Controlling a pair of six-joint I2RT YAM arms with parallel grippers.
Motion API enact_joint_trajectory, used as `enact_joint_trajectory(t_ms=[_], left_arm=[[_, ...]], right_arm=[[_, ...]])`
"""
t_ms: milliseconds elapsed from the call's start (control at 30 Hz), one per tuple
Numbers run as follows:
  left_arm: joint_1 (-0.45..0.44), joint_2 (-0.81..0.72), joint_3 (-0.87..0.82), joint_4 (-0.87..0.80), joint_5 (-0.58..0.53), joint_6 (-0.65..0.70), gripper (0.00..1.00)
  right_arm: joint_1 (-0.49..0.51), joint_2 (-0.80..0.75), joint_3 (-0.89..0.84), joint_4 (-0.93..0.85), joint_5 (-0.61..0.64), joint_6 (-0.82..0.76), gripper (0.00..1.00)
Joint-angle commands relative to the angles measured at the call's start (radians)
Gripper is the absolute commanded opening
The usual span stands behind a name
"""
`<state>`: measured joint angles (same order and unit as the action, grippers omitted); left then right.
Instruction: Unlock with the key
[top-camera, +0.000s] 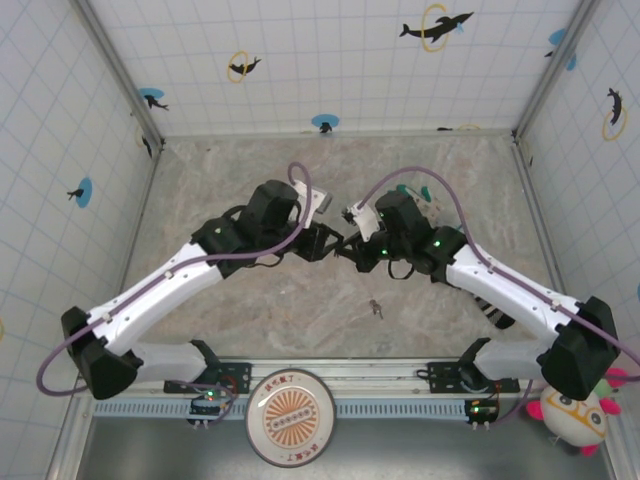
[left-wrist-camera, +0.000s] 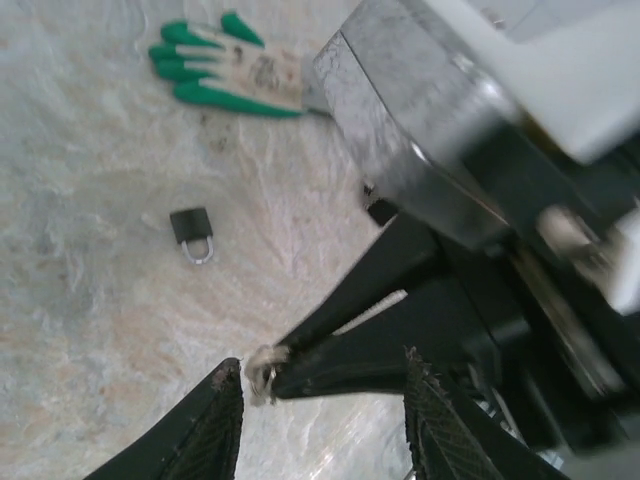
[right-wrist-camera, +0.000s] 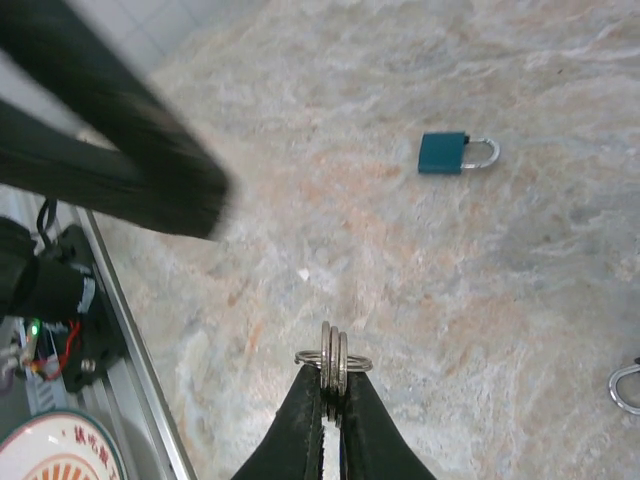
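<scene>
Silvery key (right-wrist-camera: 333, 360) with its rings is pinched between the pressed-together fingers of the right gripper (right-wrist-camera: 333, 398), over the marbled table (right-wrist-camera: 500, 300), up and right of the round disc (right-wrist-camera: 55, 452). We see red characters on that disc, too small to read. A metal rail (right-wrist-camera: 150, 385) edges the table just beside the disc. Farther from the disc lies a teal padlock (right-wrist-camera: 455, 152) with bare table around it. The left gripper (left-wrist-camera: 322, 365) has its fingers spread near the right gripper's tips. A dark padlock (left-wrist-camera: 192, 230) lies apart from a green-and-white glove (left-wrist-camera: 215, 65).

One teal padlock (right-wrist-camera: 442, 153), one dark padlock (left-wrist-camera: 190, 224); one glove (left-wrist-camera: 215, 66)
</scene>
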<state>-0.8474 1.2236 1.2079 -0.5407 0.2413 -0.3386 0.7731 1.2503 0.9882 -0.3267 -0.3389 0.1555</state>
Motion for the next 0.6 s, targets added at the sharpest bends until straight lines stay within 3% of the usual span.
enact_joint_trajectory(t_ms=[0,167,233,500,567], left_arm=[[0.027,-0.087,-0.084,0.101,-0.038,-0.063,0.45],[0.099,-0.226,-0.244,0.259,0.028,-0.152,0.28],[0.103,-0.25,-0.288,0.317,0.082,-0.17,0.26],[0.103,-0.268,-0.378,0.49,0.2,-0.219,0.28],[0.103,-0.269,-0.385,0.52,0.218,-0.222,0.33]], right_arm=[[-0.045,-0.062,-0.06,0.18,-0.037,0.116,0.0],[-0.115,-0.12,-0.139,0.376,-0.097,0.276,0.0],[-0.143,-0.135,-0.167,0.466,-0.134,0.364,0.0],[-0.166,-0.17,-0.213,0.683,-0.228,0.551,0.0],[-0.165,-0.176,-0.221,0.713,-0.244,0.572,0.0]])
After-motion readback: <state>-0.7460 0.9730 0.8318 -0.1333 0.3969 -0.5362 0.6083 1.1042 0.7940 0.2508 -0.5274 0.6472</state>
